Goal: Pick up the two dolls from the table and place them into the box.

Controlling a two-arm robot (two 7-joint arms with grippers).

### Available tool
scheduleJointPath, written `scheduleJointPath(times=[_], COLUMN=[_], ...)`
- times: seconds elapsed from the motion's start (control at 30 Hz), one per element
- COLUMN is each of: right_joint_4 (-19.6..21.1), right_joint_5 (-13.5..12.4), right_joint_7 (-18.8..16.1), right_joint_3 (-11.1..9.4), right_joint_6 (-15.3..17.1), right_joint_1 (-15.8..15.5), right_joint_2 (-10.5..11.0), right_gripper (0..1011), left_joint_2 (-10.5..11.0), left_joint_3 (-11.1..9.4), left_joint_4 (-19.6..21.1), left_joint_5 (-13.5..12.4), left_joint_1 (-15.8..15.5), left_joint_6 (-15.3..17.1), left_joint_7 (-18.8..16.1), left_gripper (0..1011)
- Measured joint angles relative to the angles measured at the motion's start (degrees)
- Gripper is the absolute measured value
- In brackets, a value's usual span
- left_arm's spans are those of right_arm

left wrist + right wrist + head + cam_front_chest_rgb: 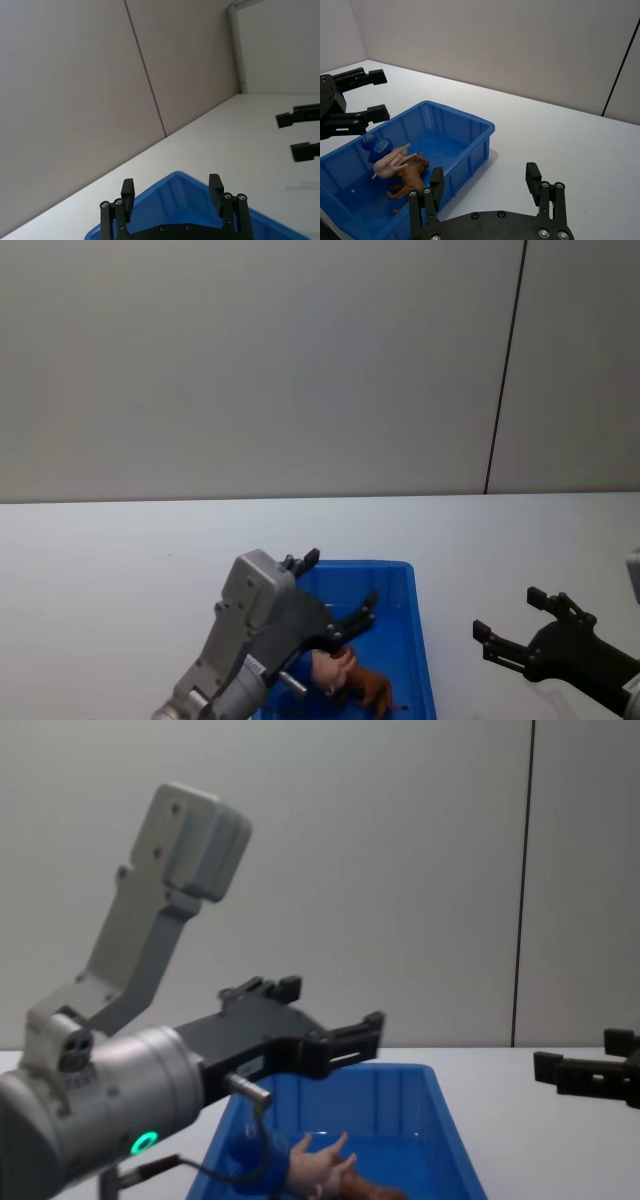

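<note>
Lion [409, 176] and pig [390, 163] lie touching inside the box [470, 145] on the table [560, 135]. Left claw [338, 592] hangs wide above the box; right claw [512, 625] wide, empty, beside it.

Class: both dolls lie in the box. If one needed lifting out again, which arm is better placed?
Probably the left: the left gripper hovers open over the box, above the pig and lion. The right gripper is beside it.

Open left tool [330, 1020] hovers over the box [450, 1120] holding the pig [318, 1163].
</note>
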State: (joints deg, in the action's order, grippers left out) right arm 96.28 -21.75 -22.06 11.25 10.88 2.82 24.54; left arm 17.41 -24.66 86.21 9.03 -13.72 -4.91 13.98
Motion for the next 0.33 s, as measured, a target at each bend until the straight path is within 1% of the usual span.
scheduleJointPath(times=[0.13,0.33], right_joint_4=[0.0,0.0], right_joint_5=[0.0,0.0], right_joint_7=[0.0,0.0], right_joint_3=[0.0,0.0], right_joint_6=[0.0,0.0], right_joint_1=[0.0,0.0], right_joint_2=[0.0,0.0], right_gripper=[1001,1001], left_joint_2=[-0.53,-1.03], left_joint_3=[-0.19,-0.36], left_joint_4=[-0.23,-0.22], left_joint_5=[0.0,0.32], left_joint_1=[-0.47,-0.94], left_joint_6=[-1.02,-2.63], left_joint_7=[1.1,2.69], left_gripper=[1002,1001])
